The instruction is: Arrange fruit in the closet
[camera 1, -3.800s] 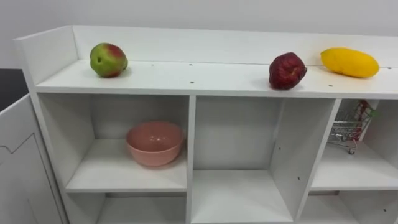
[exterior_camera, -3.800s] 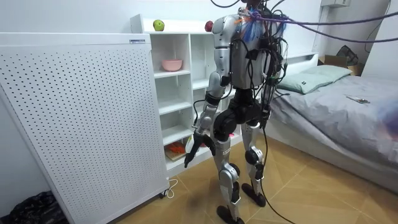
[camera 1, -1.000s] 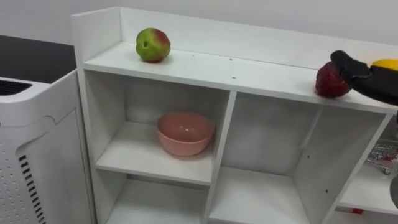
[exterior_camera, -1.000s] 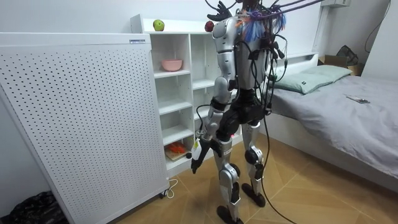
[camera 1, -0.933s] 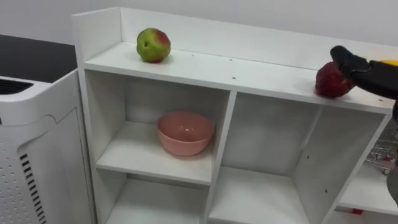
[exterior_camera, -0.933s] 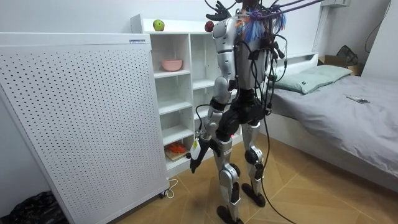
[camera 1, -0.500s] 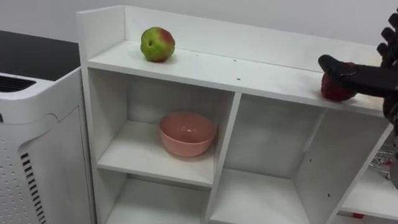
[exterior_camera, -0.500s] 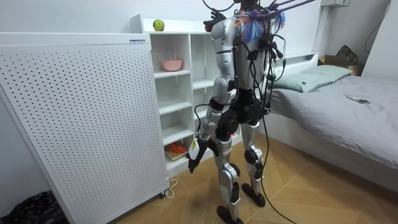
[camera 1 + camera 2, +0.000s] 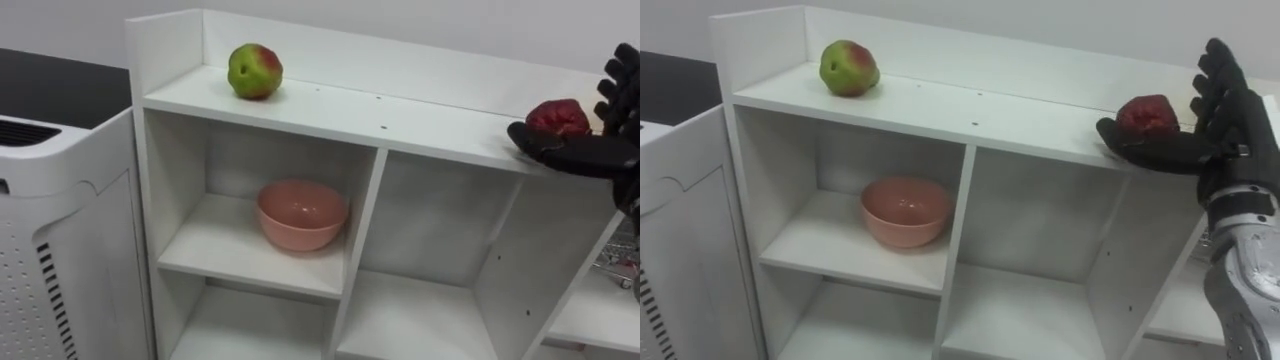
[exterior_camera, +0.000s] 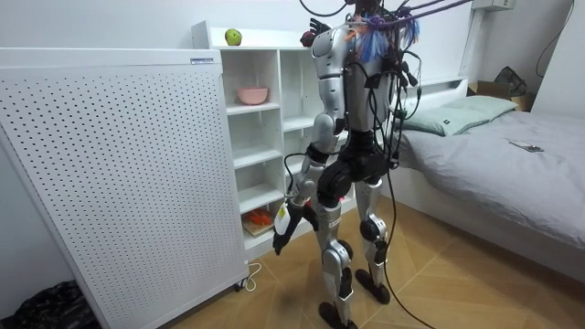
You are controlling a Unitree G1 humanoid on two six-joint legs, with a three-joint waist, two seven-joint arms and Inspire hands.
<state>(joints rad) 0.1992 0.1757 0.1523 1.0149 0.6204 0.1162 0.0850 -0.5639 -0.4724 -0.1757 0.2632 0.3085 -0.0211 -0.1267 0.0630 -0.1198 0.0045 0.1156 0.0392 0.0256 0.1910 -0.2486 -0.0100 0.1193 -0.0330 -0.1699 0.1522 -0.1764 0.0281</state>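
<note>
Red fruit (image 9: 1147, 116) — resting on shelf top between right hand (image 9: 1230, 128) thumb and upright fingers (image 9: 1218, 65) | arm raised at shelf top (image 9: 990, 105)

Green-red apple (image 9: 254, 71) is seated at left of closet (image 9: 400, 115) top; dark red fruit (image 9: 1145, 115) is resting farther right on it, at the open right hand (image 9: 1220, 138).

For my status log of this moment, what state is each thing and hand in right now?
green-red apple: resting free at the left end of the top shelf.
red fruit: resting on the top shelf between thumb and open fingers of the right hand.
pink bowl: upright in the upper left compartment, nothing seen inside.
left hand: hanging by the robot's side.
</note>
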